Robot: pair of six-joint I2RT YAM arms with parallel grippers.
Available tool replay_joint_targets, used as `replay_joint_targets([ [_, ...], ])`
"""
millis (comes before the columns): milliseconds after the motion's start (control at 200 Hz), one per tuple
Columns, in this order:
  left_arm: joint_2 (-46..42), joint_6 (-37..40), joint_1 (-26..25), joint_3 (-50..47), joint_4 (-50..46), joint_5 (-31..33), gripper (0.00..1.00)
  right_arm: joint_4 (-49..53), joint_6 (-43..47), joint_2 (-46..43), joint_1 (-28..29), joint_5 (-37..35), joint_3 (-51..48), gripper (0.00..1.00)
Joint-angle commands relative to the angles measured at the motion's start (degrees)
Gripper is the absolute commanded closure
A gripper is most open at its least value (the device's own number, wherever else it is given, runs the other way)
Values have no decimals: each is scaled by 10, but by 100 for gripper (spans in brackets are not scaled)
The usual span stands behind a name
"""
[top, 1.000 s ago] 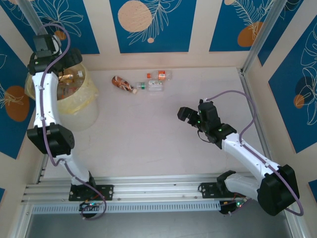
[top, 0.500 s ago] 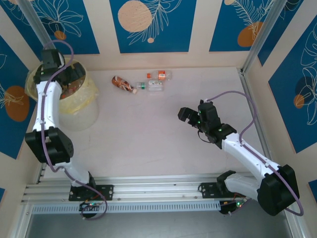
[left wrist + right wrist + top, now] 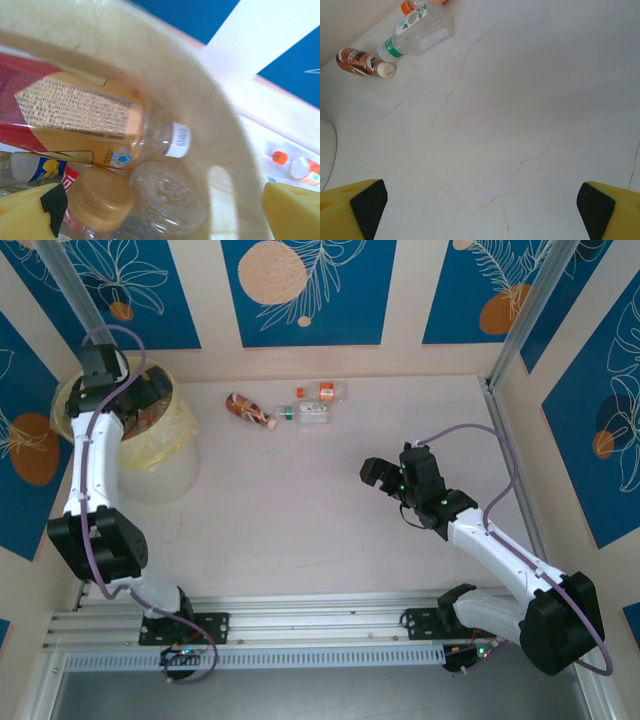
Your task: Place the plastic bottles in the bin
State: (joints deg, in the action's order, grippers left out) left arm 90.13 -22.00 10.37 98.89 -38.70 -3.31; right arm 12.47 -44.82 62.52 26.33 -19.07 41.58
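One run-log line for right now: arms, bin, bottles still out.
left gripper: open, empty, over bin | right gripper: open, empty, over table | bottles on table: three, far side

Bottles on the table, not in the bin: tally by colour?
Brown-label bottle: 1
Green-cap clear bottle: 1
Orange-label bottle: 1
Total: 3
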Motion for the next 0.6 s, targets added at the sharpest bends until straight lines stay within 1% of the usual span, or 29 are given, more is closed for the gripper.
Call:
replay_joint_targets([
  [0, -57, 10, -44, 16, 36, -13, 0, -12, -5, -5, -2, -7, 4, 0],
  [200, -93, 39, -161, -14, 90, 40, 0, -39, 9, -23, -2, 11, -4, 1],
  [275, -97, 41, -199, -26, 116, 36, 0, -47, 13, -36, -1, 14, -9, 0],
  [375, -93, 39, -242, -48, 151, 32, 0, -52, 14, -54, -2, 16, -18, 1],
  [475, -81, 37, -283, -59, 171, 46, 0, -47, 7, -72, -2, 12, -26, 0],
  [595, -54, 29, -321, -68, 197, 57, 0, -42, 3, -93, -2, 3, -37, 0],
])
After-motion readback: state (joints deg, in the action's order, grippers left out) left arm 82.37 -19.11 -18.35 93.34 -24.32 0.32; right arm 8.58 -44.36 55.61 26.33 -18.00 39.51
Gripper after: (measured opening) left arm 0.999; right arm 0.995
